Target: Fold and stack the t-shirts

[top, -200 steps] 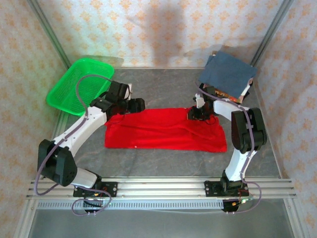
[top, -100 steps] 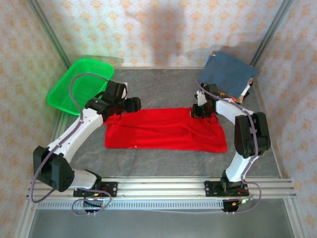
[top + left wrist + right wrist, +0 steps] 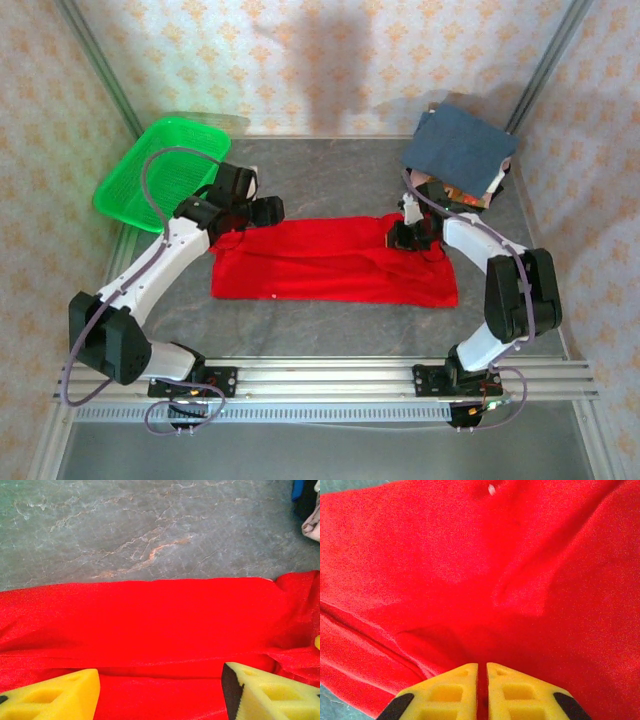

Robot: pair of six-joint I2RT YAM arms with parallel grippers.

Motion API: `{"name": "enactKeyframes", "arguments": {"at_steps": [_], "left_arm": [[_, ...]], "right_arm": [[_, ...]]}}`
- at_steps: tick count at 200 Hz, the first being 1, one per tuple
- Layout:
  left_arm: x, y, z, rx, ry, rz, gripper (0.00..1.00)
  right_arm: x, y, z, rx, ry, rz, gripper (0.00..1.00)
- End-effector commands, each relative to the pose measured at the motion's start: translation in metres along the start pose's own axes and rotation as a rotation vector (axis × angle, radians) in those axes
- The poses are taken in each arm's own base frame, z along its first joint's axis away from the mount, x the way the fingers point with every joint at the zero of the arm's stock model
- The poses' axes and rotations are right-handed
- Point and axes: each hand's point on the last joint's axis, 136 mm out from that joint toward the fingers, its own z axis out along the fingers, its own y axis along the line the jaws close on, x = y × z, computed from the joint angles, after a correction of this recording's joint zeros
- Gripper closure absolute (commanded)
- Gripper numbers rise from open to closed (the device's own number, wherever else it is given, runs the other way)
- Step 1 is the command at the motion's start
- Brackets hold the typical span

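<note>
The bright red t-shirt (image 3: 330, 262) lies on the table as a long folded band; its print is hidden. My left gripper (image 3: 268, 212) hovers at the band's far left edge. In the left wrist view that gripper (image 3: 160, 695) stands open, its yellow fingers (image 3: 55, 695) wide apart over the red t-shirt (image 3: 150, 620). My right gripper (image 3: 406, 236) sits on the far right part of the shirt. In the right wrist view it (image 3: 482, 680) is shut, with nothing between its pads. A slate-blue t-shirt (image 3: 462, 148) tops a stack at the back right, patterned cloth (image 3: 458, 190) peeking out below.
A green mesh basket (image 3: 160, 172) leans at the back left corner. Grey marbled table (image 3: 330, 175) shows beyond the red shirt and in front of it. Patterned walls close in the sides and back. The rail (image 3: 330, 378) with the arm bases runs along the near edge.
My left gripper drew back slightly to the left. My right arm's elbow swung out to the right, and its gripper shifted a little nearer on the red cloth.
</note>
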Motion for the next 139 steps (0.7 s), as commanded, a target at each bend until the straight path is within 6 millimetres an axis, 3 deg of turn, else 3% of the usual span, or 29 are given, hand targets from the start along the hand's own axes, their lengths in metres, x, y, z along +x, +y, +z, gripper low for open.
{"name": "enactKeyframes", "arguments": {"at_steps": [1, 21, 53, 139], "left_arm": [[0.007, 0.004, 0.014, -0.026, 0.035, 0.017, 0.34], [0.006, 0.002, 0.02, -0.02, 0.046, 0.014, 0.34], [0.006, 0.002, 0.021, -0.025, 0.052, 0.017, 0.35], [0.012, 0.008, 0.024, -0.047, 0.065, 0.023, 0.35]], "right_arm": [[0.004, -0.001, 0.002, 0.007, 0.002, 0.033, 0.83], [0.002, -0.004, 0.004, 0.018, -0.001, 0.042, 0.78], [0.002, -0.001, 0.004, 0.002, -0.001, 0.04, 0.79], [0.013, 0.012, -0.012, -0.054, -0.016, 0.059, 0.89]]}}
